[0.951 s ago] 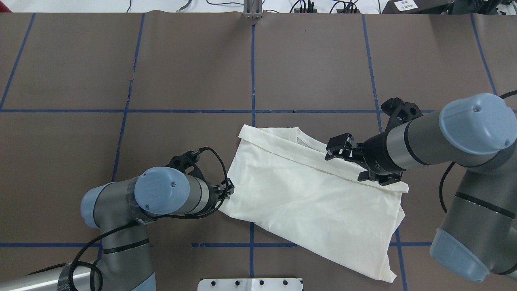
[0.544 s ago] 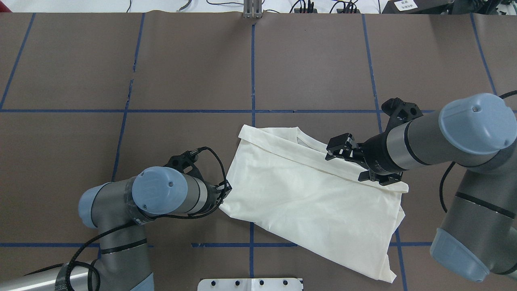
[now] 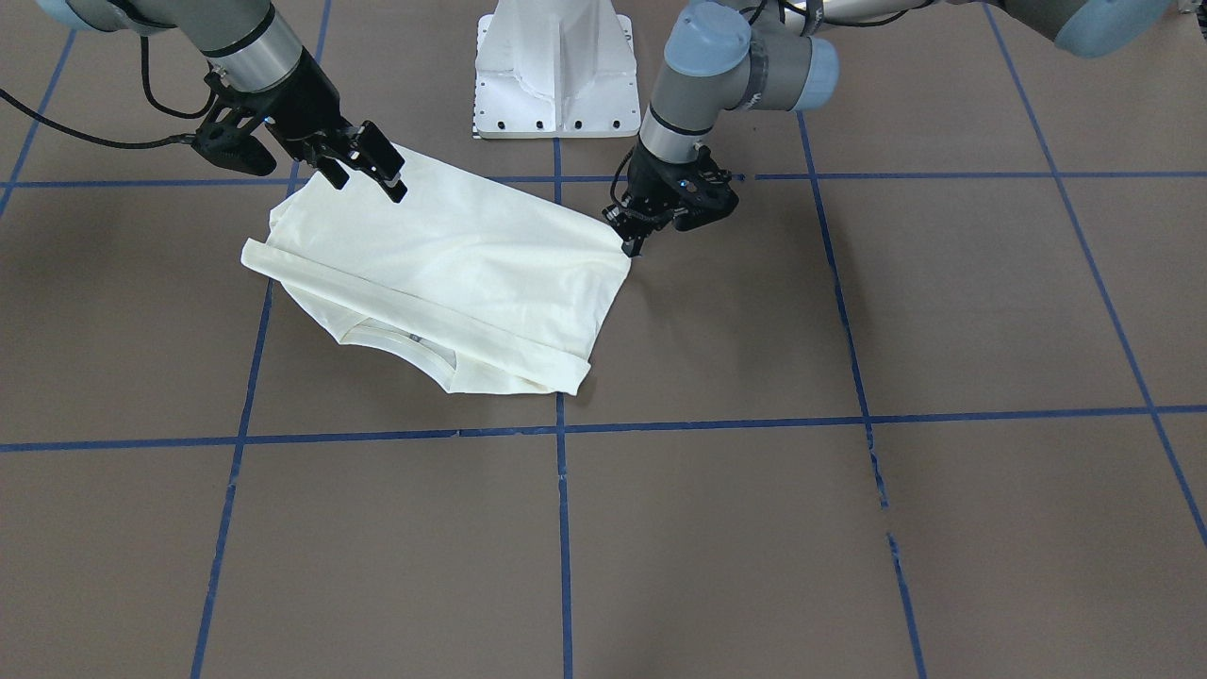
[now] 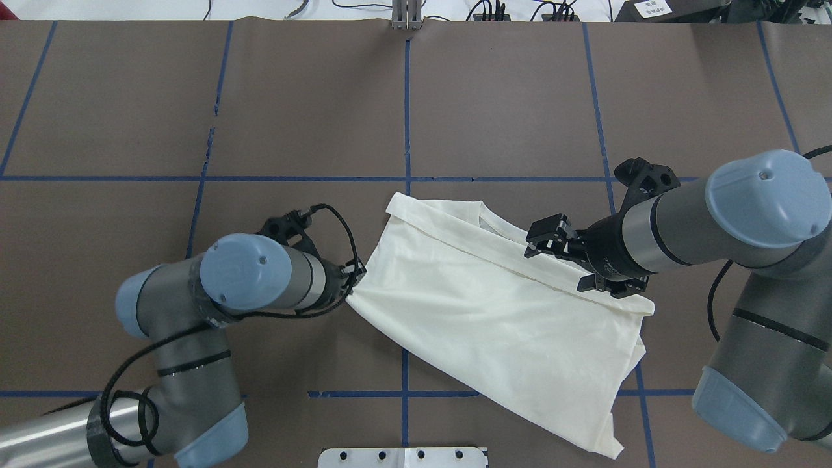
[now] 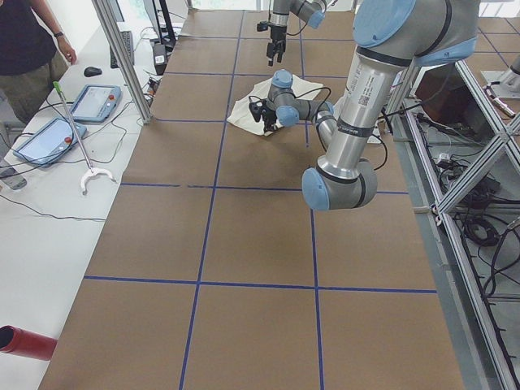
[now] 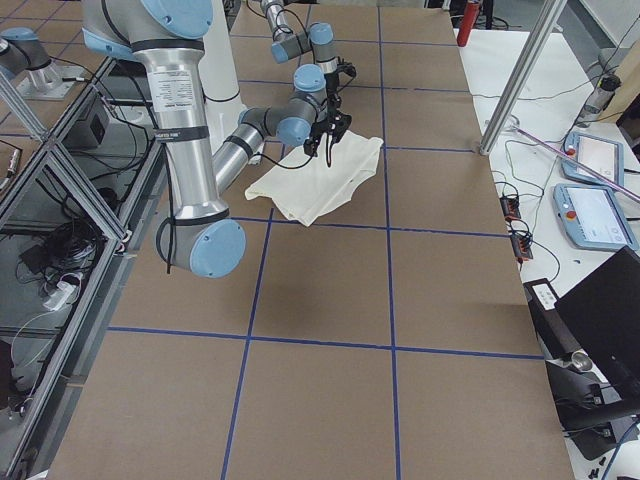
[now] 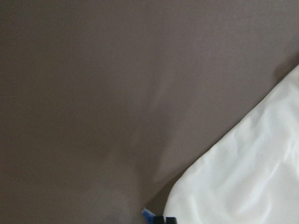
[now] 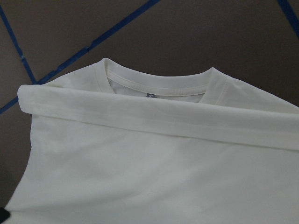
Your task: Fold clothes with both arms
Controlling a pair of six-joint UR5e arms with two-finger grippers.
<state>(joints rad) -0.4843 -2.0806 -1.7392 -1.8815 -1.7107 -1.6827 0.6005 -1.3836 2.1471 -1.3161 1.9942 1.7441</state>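
Brown paper-covered tabletop (image 4: 292,97), gridded with blue tape lines (image 4: 407,117); one cream shirt (image 4: 494,318) is laid on it, plain side up, no print visible. The shirt is found between the two tools, slightly askew to the grid. The left tool (image 4: 355,281) is set at the shirt's near side corner, and the cloth is drawn out to a point at its tips; it is judged to be clamped on that corner, though the fingertips themselves are largely hidden by the wrist. In the left wrist view only a rounded edge of cloth is seen just ahead of the tool. The right tool (image 4: 556,263) is held above the shoulder area with its jaws apart, nothing gripped, and cloth is seen directly beneath it. Just ahead of this tool, in its wrist view, the ribbed collar (image 8: 154,86) is seen, with the turned-back hem laid as a flat band across the chest below the collar. Progress is judged as partial: the hem has been brought up over the body, and an edge is being tensioned to flatten the panel. The body is seen halved; the hem lies just below the collar. The fold of the body, hem toward collar, is judged to be already made, and the right tool has yet to take a hold.
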